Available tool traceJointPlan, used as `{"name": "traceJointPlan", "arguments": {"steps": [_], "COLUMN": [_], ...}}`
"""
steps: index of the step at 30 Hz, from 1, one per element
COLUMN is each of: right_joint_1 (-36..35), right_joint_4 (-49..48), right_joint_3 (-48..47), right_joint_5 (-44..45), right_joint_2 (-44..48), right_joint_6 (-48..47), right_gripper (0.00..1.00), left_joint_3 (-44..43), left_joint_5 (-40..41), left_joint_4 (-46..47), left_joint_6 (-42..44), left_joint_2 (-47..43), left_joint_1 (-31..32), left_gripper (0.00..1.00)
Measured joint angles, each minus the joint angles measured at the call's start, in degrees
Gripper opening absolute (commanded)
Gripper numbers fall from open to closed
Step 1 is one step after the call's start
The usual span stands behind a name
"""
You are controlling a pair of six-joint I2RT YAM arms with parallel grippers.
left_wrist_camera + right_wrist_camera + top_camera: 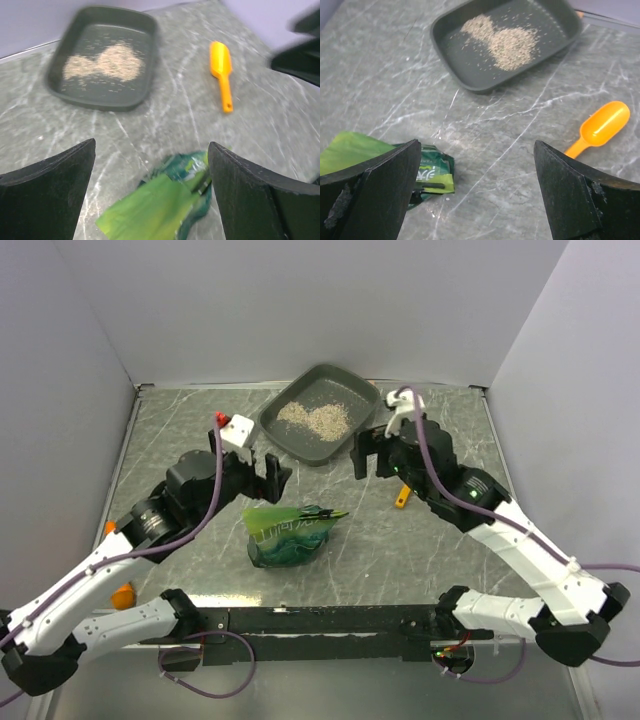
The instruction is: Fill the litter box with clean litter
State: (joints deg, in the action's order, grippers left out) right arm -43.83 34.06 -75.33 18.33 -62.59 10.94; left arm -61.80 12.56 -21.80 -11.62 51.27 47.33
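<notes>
The dark grey litter box (345,438) sits at the back centre of the table, with a small pile of beige clean litter (315,418) inside; it also shows in the left wrist view (70,37) and the right wrist view (451,50). The green bag (290,533) lies on the table in front of it. My left gripper (268,478) is open and empty, just above and behind the bag (160,205). My right gripper (368,452) is open and empty, right of the box's near corner.
An orange scoop (402,496) lies on the table under my right arm, seen in the left wrist view (222,70) and the right wrist view (597,127). White walls enclose the table on three sides. A small orange item (122,592) lies at the left edge.
</notes>
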Motion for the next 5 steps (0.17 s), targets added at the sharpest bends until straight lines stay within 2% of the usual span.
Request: {"name": "traceJointPlan", "arguments": {"steps": [5], "right_joint_1": [0.00], "right_joint_4": [-0.28], "right_joint_3": [2.05], "right_joint_5": [2.32], "right_joint_2": [4.76], "right_joint_6": [0.15], "right_gripper": [1.00], "left_joint_3": [-2.91], "left_joint_5": [5.55], "left_joint_4": [-0.39], "left_joint_6": [-3.02], "left_joint_2": [3.91], "left_joint_1": [0.00], "left_gripper": [0.97]}}
